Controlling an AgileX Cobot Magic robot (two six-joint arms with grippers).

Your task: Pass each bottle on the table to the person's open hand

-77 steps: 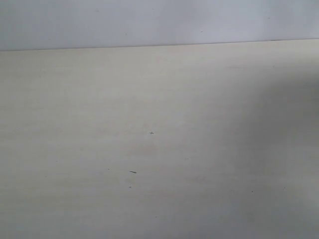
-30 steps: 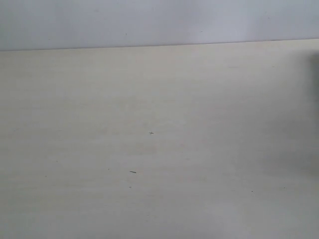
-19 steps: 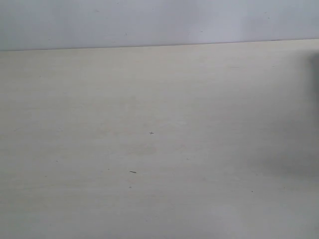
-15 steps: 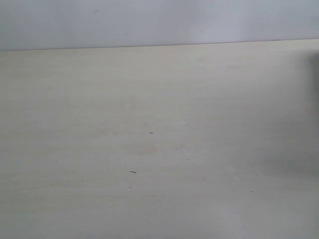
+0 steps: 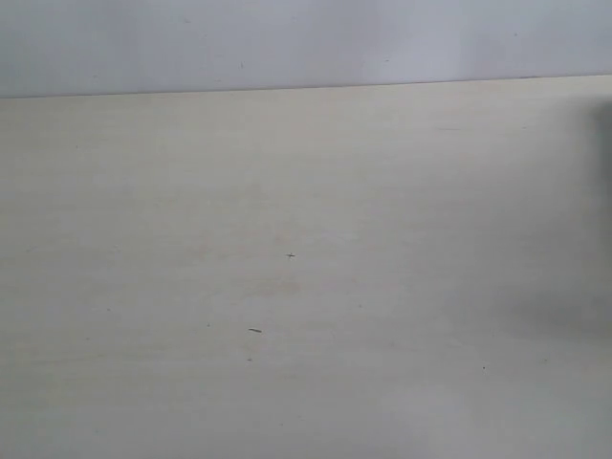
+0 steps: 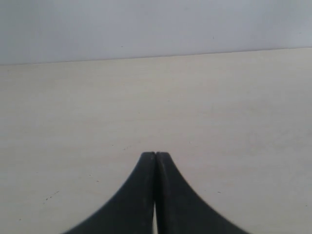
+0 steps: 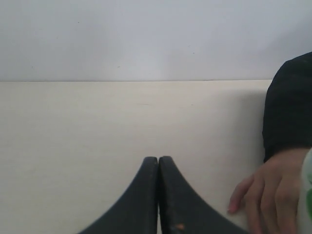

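Note:
The pale beige table shows no bottle in the exterior view. My left gripper is shut, black fingers pressed together over bare tabletop. In its own wrist view my right gripper is shut too, nothing between its fingers. Beside it, at the frame edge, a person's hand with a black sleeve rests its fingers on the table, holding a white bottle with green marks that is mostly cut off. The other bottles are out of view.
A pale grey wall rises behind the table's far edge. A few tiny dark specks mark the tabletop. A dark blur touches the right border of the exterior view.
The broad shadow over the table's right side has shrunk, and a dark blur has come in at the right edge. Over the last second nothing visibly moves.

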